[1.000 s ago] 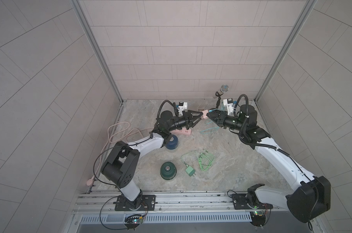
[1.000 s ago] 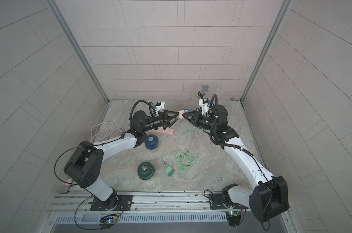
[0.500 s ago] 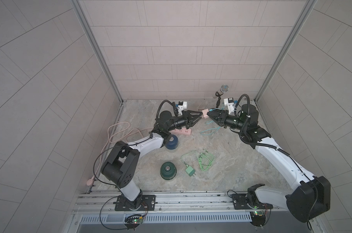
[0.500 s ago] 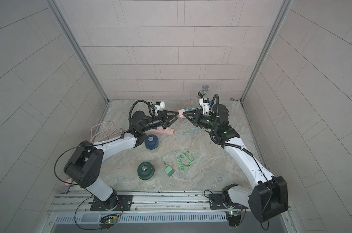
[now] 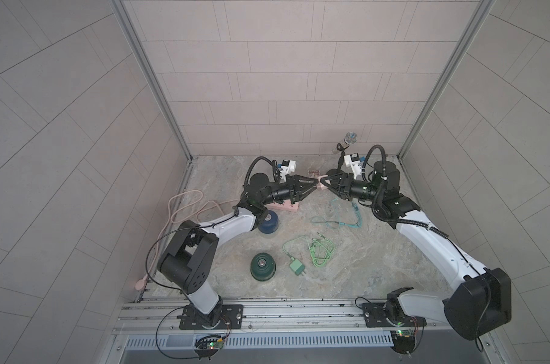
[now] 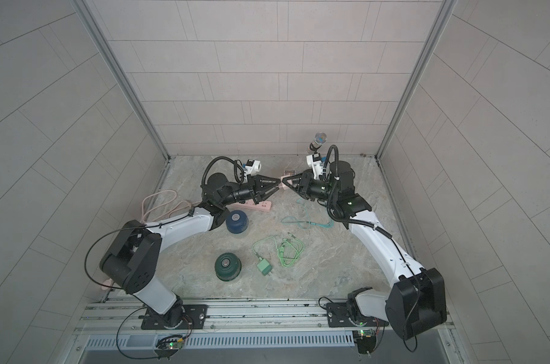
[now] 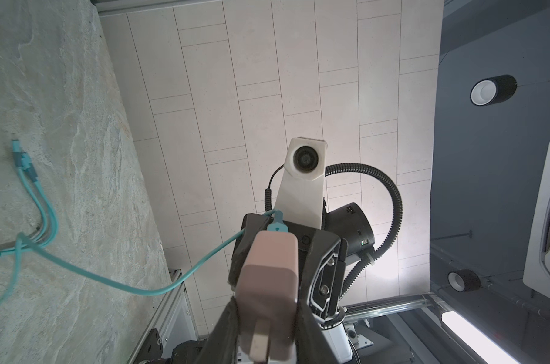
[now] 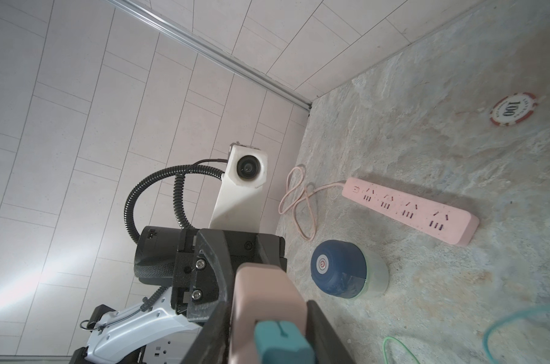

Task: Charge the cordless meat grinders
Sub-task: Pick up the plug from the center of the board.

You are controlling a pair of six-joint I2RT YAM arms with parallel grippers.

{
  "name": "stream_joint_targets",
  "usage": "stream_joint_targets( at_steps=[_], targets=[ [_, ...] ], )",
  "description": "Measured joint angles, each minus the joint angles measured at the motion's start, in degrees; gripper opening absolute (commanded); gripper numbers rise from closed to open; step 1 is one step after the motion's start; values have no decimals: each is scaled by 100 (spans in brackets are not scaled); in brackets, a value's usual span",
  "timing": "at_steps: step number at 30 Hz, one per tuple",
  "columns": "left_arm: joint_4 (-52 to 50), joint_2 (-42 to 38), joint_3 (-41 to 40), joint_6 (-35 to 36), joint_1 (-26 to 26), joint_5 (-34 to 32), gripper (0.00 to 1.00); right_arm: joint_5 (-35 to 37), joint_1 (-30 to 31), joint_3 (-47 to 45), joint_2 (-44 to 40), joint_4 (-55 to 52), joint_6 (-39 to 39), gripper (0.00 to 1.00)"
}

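Observation:
Both grippers meet in mid-air over the back of the table, at a pink plug adapter (image 5: 320,187). My left gripper (image 7: 267,310) is shut on its pronged end. Around the other end, where a teal cable plug (image 8: 283,343) is pushed in, my right gripper (image 8: 267,312) stands slightly open, with a narrow gap at one finger. The dark blue meat grinder (image 5: 269,223) sits beside the left forearm, in front of the pink power strip (image 5: 286,206). The dark green meat grinder (image 5: 262,266) stands nearer the front. Nothing is plugged into either.
A green plug adapter (image 5: 297,268) with a coiled green cable (image 5: 321,252) lies right of the green grinder. The teal cable (image 5: 339,222) trails on the table under the right arm. A microphone (image 5: 346,144) and a poker chip (image 8: 513,109) are at the back.
The left jaws have narrowed onto the pink adapter and the right jaws have widened a little around it. Both arms have hardly moved.

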Motion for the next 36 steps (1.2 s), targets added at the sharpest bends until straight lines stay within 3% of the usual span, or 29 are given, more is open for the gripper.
stream_joint_targets(
  at_steps=[6, 11, 19, 23, 29, 36],
  targets=[
    [-79, 0, 11, 109, 42, 175, 20, -208, -17, 42, 11, -238, -48, 32],
    [-203, -22, 20, 188, 173, 356, 21, -302, -68, 103, 11, -437, -157, 22],
    [-1073, -378, 26, 603, 518, 509, 36, -291, -39, 142, 44, -732, -415, 10],
    [-2334, -896, 125, 1292, 927, 505, 40, 114, 44, 704, 326, -1517, -1202, 6],
    [-5628, -1716, 890, 3390, 1521, -35, 44, 881, 310, 1753, 1003, -2544, -2916, 1],
    [-7355, -2085, 870, 4426, 1991, -415, 45, 1556, 811, 2870, 2282, -3484, -5007, 0]
  ],
)
